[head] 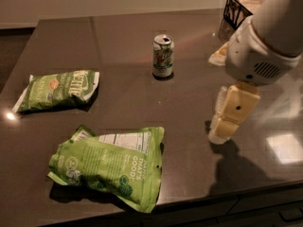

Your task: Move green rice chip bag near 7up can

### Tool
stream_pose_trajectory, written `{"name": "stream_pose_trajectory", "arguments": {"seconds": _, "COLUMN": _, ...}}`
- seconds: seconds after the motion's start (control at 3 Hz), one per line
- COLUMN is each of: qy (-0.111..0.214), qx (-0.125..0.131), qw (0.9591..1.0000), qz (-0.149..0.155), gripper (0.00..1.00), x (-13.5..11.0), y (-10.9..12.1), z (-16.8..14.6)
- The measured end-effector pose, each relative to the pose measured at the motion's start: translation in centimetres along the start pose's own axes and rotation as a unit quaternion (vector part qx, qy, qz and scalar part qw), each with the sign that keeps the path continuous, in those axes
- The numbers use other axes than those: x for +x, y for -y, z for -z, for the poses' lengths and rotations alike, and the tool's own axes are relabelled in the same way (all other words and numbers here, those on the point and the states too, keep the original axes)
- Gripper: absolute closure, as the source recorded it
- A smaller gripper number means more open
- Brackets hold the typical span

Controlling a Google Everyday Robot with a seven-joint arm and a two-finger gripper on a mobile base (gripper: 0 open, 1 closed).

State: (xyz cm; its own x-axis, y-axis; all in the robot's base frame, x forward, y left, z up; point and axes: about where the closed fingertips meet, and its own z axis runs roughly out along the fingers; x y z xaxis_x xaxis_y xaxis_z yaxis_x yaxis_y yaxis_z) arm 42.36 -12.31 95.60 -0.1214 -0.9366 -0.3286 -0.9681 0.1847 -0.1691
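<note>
Hovering over the worktop (118,46) right of the can (163,56), the pincer (221,131) is fully open. The chip bag (111,167) lies ungrasped, well front-left of the can, so the approach seems in hand: next, reach across and descend onto it.

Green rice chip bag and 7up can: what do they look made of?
The green rice chip bag looks like thin plastic film, slightly glossy: it is crinkled and catches light. The 7up can is probably aluminium: printed body, bare silvery top. The gripper hangs right of the bag in view, touching neither.
</note>
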Motion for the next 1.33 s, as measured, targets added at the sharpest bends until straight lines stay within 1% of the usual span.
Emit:
{"name": "stream_pose_trajectory", "arguments": {"seconds": 0.33, "qy": 0.020, "qx": -0.031, "qw": 0.9989, "qz": 0.030, "gripper": 0.00, "x": -2.9, "y": -2.8, "z": -2.4}}
{"name": "stream_pose_trajectory", "arguments": {"seconds": 0.67, "qy": 0.041, "qx": -0.042, "qw": 0.9958, "qz": 0.070, "gripper": 0.00, "x": -5.7, "y": -5.6, "z": -3.7}}
{"name": "stream_pose_trajectory", "arguments": {"seconds": 1.0, "qy": 0.056, "qx": -0.043, "qw": 0.9911, "qz": 0.113, "gripper": 0.00, "x": -8.1, "y": -8.4, "z": -4.9}}
{"name": "stream_pose_trajectory", "arguments": {"seconds": 1.33, "qy": 0.069, "qx": -0.047, "qw": 0.9862, "qz": 0.143, "gripper": 0.00, "x": -10.2, "y": -10.5, "z": -6.3}}
